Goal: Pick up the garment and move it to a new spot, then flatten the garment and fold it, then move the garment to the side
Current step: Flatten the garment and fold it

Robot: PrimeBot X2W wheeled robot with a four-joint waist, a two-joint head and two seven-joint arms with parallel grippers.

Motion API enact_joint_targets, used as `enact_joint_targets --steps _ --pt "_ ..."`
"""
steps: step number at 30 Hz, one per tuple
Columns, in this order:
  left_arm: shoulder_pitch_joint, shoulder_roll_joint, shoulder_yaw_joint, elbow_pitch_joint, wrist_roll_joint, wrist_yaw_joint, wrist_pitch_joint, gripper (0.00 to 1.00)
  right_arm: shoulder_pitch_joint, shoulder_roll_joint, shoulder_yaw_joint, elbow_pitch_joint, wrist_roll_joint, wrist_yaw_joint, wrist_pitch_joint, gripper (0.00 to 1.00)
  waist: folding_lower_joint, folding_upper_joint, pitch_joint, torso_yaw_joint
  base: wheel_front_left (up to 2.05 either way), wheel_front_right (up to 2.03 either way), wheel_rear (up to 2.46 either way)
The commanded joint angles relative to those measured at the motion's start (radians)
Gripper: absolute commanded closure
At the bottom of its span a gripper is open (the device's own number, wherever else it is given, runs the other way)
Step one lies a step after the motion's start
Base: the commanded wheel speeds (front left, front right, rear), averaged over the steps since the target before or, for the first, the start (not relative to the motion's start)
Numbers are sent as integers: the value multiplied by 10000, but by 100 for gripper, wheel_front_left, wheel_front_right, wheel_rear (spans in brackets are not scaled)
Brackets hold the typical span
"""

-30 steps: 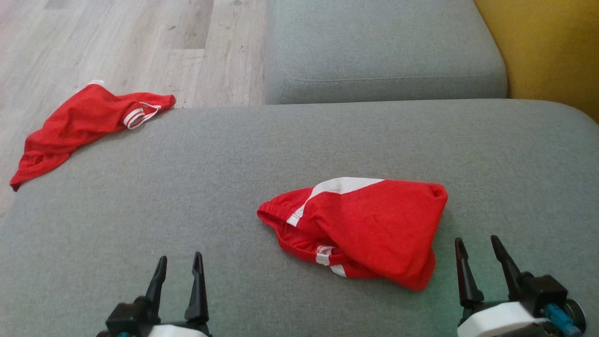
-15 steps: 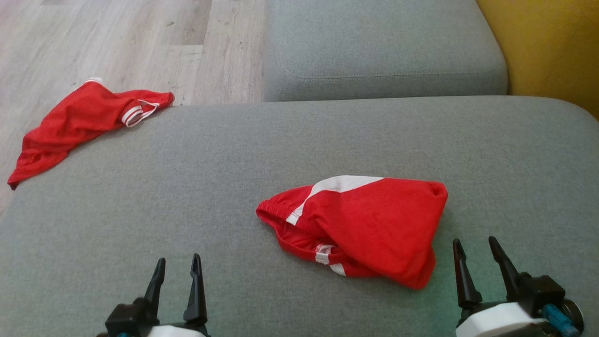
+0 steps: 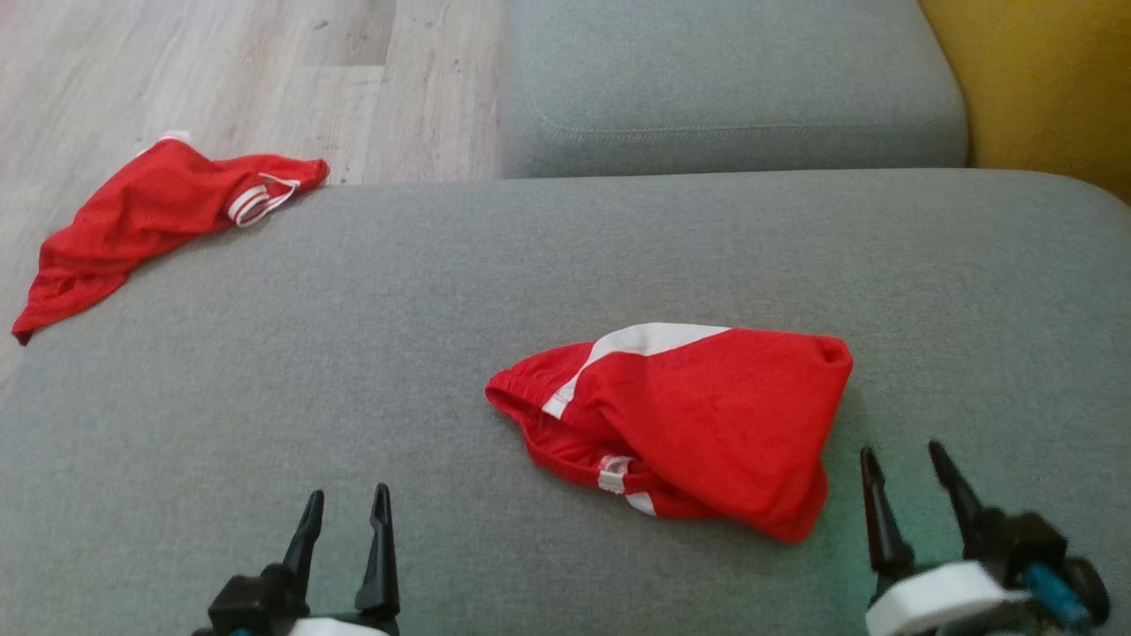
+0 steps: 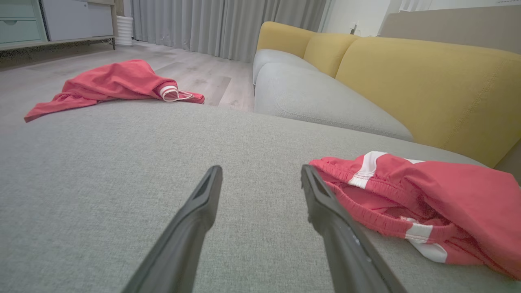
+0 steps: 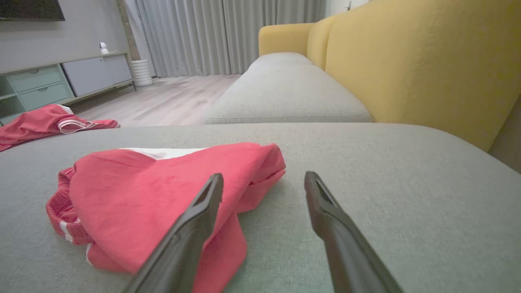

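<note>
Lying apart: garment (image 3: 698,424), second red garment (image 3: 150,208)

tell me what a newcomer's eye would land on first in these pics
A crumpled red garment with white stripes lies right of the middle of the grey cushion, bright against it. A second red garment sprawls at the cushion's far left corner. The left gripper and right gripper stand open and empty nearest the robot, the right one just beside the near garment.

Grey sofa cushions (image 3: 265,397) meet a yellow backrest (image 4: 427,81) over pale wood floor (image 3: 265,71) (grey curtains (image 5: 203,36) behind).
</note>
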Motion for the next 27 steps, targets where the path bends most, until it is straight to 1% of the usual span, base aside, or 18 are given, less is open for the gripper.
enact_joint_targets --steps 1,5,10,15,16,19,20,21,22,23,27 --pt "-606 22 295 -305 134 -25 -83 0 -910 -70 107 -285 -176 75 27 0 -1 1 75 95 0 0 0" --pt "-729 -7 167 -330 198 -58 -57 0 -1921 -70 -197 89 -733 75 553 0 -1 1 244 373 0 0 0" --pt "-844 -70 4 -359 268 -100 -36 0 -3048 -70 -442 1254 -1218 75 1497 0 -1 1 471 883 0 0 0" --pt "-883 -118 -78 -390 296 -89 -36 0 -3499 -70 -1068 2501 -1639 75 2314 0 -1 1 617 1353 0 0 0" --pt "-883 -118 -78 -390 296 -89 -36 0 -3499 -70 -1068 2501 -1639 75 2314 0 -1 1 617 1353 0 0 0" --pt "-886 -108 -60 -413 291 -66 -46 0 -3688 -70 -1260 3066 -1700 75 2375 0 -1 1 748 1587 0 0 0" --pt "-892 -107 -42 -421 287 -55 -50 0 -3755 -70 -1296 3171 -1719 75 2321 5 -1 1 781 1622 0 0 0" --pt "-901 -107 -28 -428 284 -49 -54 0 -3826 -70 -1335 3271 -1742 75 2263 35 -1 1 816 1656 0 0 0" --pt "-911 -103 -14 -430 284 -43 -57 0 -3909 -70 -1353 3374 -1752 75 2207 58 -1 1 845 1674 0 0 0" --pt "-918 -100 -3 -427 284 -44 -61 0 -4016 -70 -1353 3456 -1716 75 2097 100 -1 1 862 1684 0 0 0" --pt "-938 -91 44 -399 277 -36 -73 0 -4616 -70 -1212 3684 -1602 75 1576 100 -1 1 881 1656 0 0 0"
